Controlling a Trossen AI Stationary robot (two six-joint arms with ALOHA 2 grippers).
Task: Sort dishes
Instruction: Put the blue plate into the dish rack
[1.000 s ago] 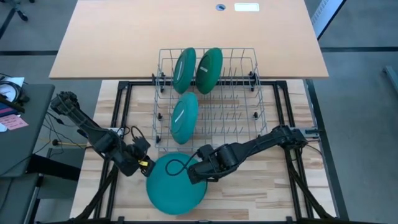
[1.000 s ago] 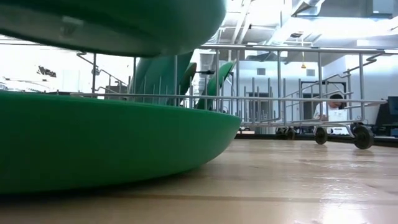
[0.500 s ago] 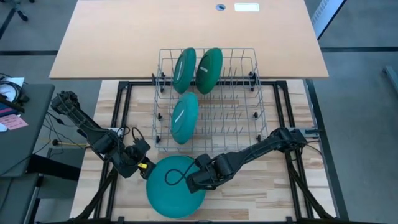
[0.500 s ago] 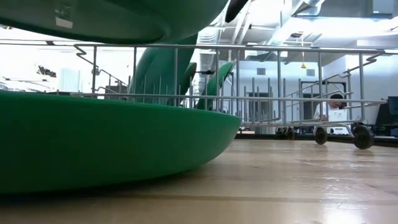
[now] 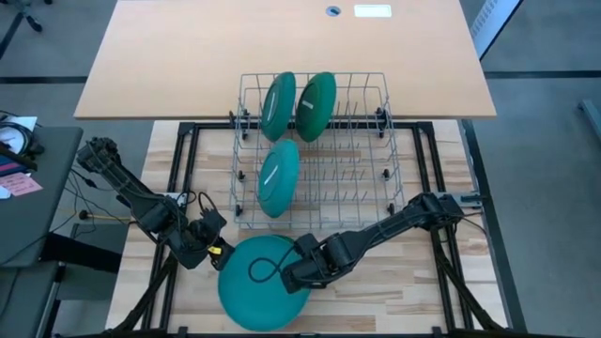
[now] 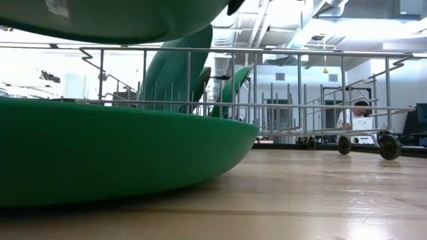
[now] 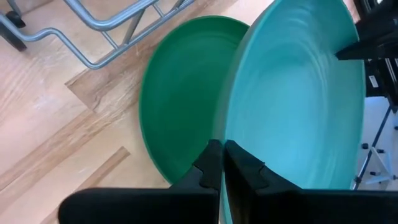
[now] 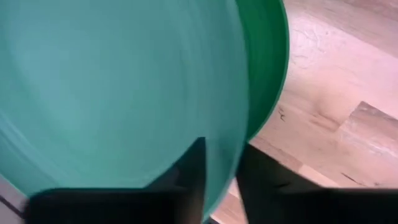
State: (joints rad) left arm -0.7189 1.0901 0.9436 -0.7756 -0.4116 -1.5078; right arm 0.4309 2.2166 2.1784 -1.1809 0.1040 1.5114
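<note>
Both pincers are on one teal plate (image 5: 258, 296) at the bottom centre of the high view. It is lifted off a dark green plate (image 7: 180, 130) that lies flat on the wooden table (image 5: 376, 300).

The left pincer (image 7: 219, 163) is clamped tight on the teal plate's rim, lower left of the high view. The right pincer (image 8: 219, 168) straddles the opposite rim with fingers narrow around the edge. From these frames it likely grips, but that is a judgement.

The step in hand looks like a two-arm pickup or handover of the teal plate. To do it well: confirm the right pincer's hold is firm before the left lets go, keep the plate level so it does not scrape the green plate below, then tilt it upright to enter a slot.

The wire rack (image 5: 366, 141), centre of the high view, holds three plates standing on edge. Two sit side by side in the back row (image 5: 279, 105), and one (image 5: 278, 178) is in the middle row. The rest of the slots show free.
</note>
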